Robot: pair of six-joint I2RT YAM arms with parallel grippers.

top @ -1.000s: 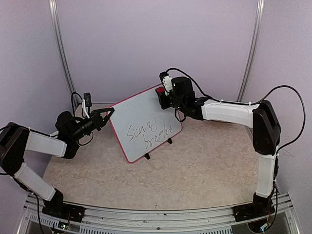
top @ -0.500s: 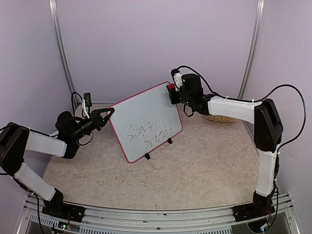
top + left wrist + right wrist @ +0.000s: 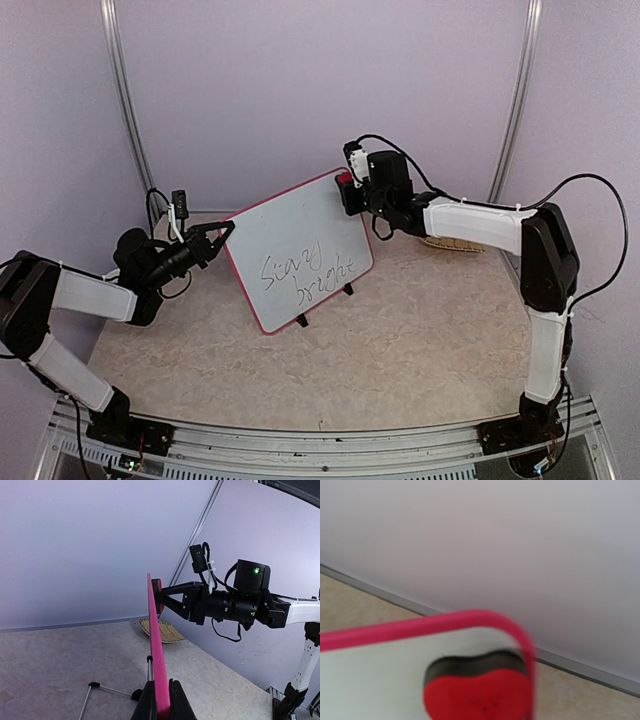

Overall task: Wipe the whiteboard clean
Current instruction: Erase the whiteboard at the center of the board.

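The whiteboard [image 3: 300, 250], white with a pink-red frame and the scrawl "Stay bright", stands tilted on two black feet at mid-table. My left gripper [image 3: 226, 233] is shut on its left frame edge; the left wrist view shows the pink edge [image 3: 155, 645] clamped between my fingers [image 3: 147, 705]. My right gripper [image 3: 346, 192] is shut on a red heart-shaped eraser [image 3: 344, 180] at the board's top right corner. In the right wrist view the eraser [image 3: 477, 695], with a black felt layer, lies against the white surface [image 3: 370, 670] just inside the corner; my own fingers are hidden there.
A woven straw dish [image 3: 440, 243] lies at the back right, behind the right arm; it also shows in the left wrist view [image 3: 165, 631]. The board's wire stand [image 3: 107, 690] rests on the table behind it. Walls close in at the back and on both sides.
My right gripper carried the eraser rightward along the board's top edge to the top right corner, then eased slightly back left. The left gripper and board have not moved.
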